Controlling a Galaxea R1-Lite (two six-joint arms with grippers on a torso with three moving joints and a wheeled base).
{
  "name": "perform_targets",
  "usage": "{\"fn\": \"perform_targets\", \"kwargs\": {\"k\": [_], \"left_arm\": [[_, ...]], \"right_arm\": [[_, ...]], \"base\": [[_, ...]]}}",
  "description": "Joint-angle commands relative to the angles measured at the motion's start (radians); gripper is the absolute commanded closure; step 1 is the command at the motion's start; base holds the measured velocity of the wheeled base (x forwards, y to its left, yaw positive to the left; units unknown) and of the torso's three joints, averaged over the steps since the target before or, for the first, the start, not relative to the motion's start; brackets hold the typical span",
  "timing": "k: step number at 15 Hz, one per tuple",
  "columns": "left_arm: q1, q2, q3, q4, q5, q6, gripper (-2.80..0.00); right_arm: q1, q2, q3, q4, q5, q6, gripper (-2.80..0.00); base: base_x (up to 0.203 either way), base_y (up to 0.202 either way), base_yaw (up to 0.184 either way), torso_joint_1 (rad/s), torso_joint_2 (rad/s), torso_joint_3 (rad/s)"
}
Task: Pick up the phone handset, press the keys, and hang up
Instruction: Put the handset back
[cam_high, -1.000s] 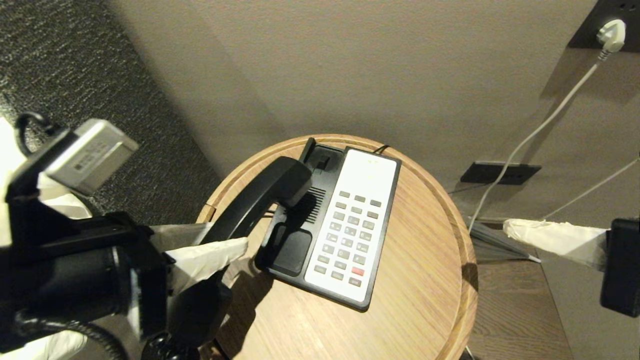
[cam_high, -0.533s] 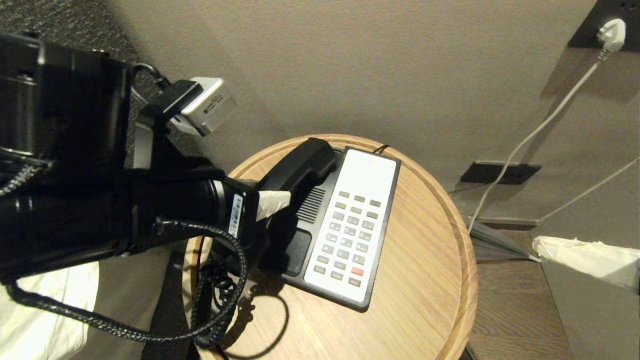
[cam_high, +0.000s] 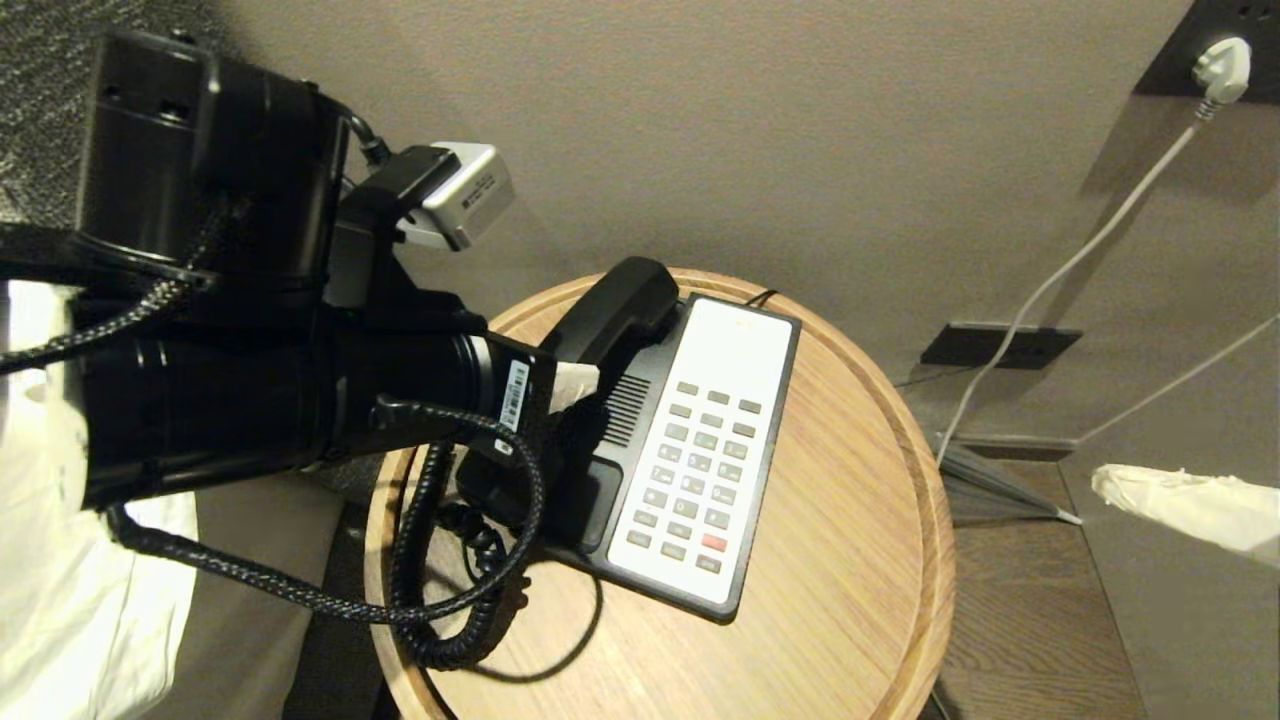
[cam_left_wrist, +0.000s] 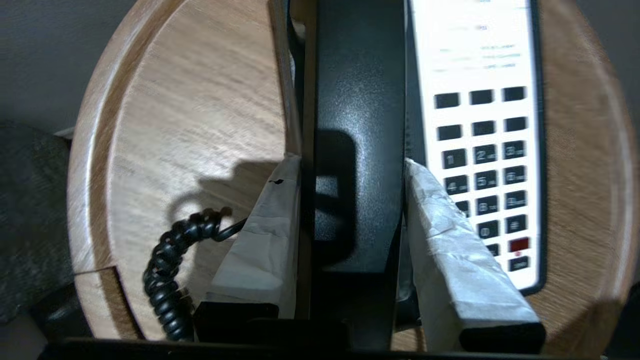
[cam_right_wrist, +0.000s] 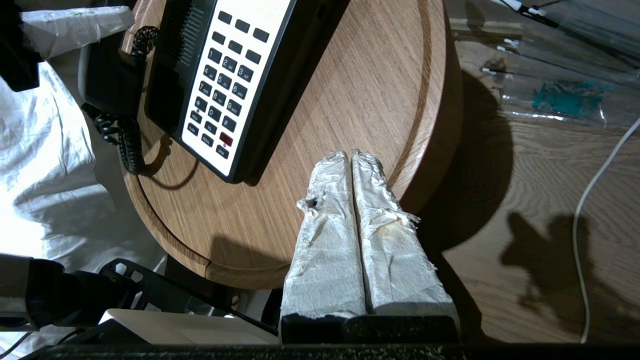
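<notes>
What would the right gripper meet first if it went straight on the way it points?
Probably the round table: the shut right gripper points at the bare wood beside the phone base, though depth is unclear.

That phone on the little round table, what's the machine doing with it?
The left gripper has its jaws clamped on the phone handset and holds it along the cradle side of the phone base, beside the keys. The right gripper hangs shut off the table's right edge, holding nothing.

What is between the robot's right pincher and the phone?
Only bare wood of the round table: the right wrist view shows nothing between the shut right gripper and the phone base.
</notes>
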Motion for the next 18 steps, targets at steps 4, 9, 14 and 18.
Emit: {"fn": "perform_targets", "kwargs": {"k": [4,9,14,18], "left_arm": [[0.000,0.038,-0.065,0.036,0.052,-0.007,0.00],[-0.032,0.042,-0.177,0.177,0.066,-0.072,0.00],[-0.098,0.067,-0.231,0.248,0.113,-0.167,0.00],[-0.101,0.087,-0.224,0.249,0.144,-0.173,0.00]], "right_arm": [[0.000,-0.007,0.012,0.004,-0.004,0.004,0.00],[0.000,-0.018,0.040,0.001,-0.002,0.005,0.00],[0.000,-0.023,0.046,0.001,-0.002,0.005,0.00],[0.000,-0.028,0.045,0.002,-0.002,0.005,0.00]], "base": [[0.000,0.000,0.000,0.000,0.00,0.000],[0.000,0.000,0.000,0.000,0.00,0.000],[0.000,0.000,0.000,0.000,0.00,0.000],[0.000,0.000,0.000,0.000,0.00,0.000]]}}
